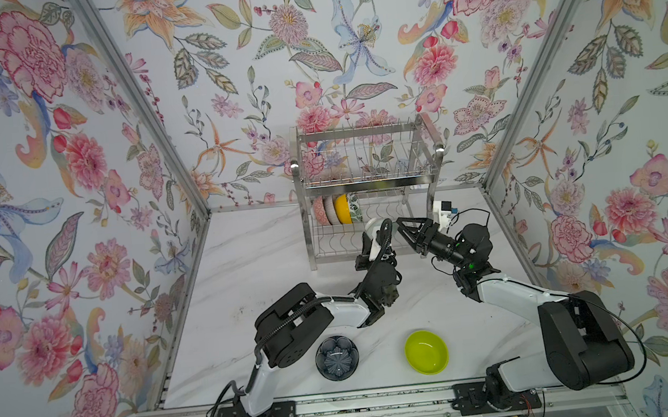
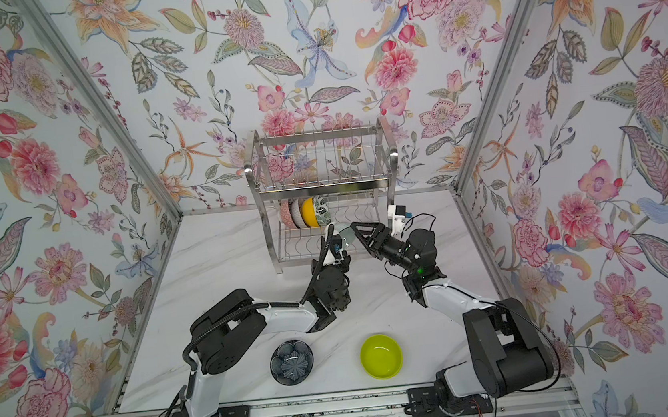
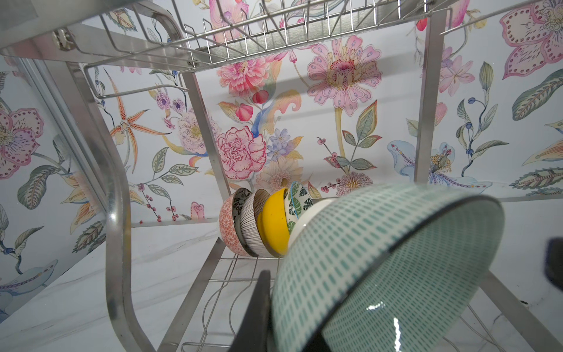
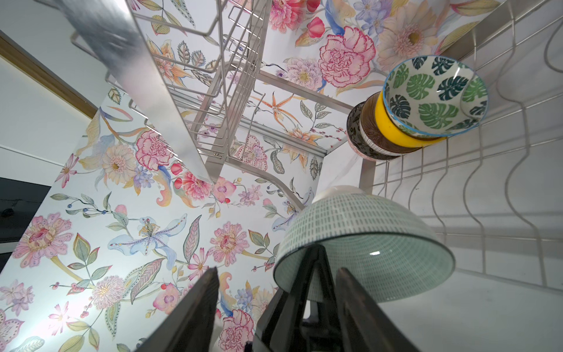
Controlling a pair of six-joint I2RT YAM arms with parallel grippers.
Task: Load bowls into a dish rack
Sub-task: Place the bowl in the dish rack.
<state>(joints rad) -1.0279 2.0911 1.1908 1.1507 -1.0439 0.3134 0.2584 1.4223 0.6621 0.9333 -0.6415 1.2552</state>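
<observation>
Mint bowl (image 4: 365, 219) rim pinched by left claw (image 4: 317, 254), right claw (image 1: 401, 226) alongside

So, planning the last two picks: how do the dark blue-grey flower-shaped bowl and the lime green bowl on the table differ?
The dark blue-grey flower-shaped bowl shows a petal pattern inside; the lime green bowl is plain. The dark bowl lies on the robot's left, the lime one on its right. Both look about equally wide and stand mouth-up on the white marble table, outside the stainless-steel wire dish rack.
</observation>
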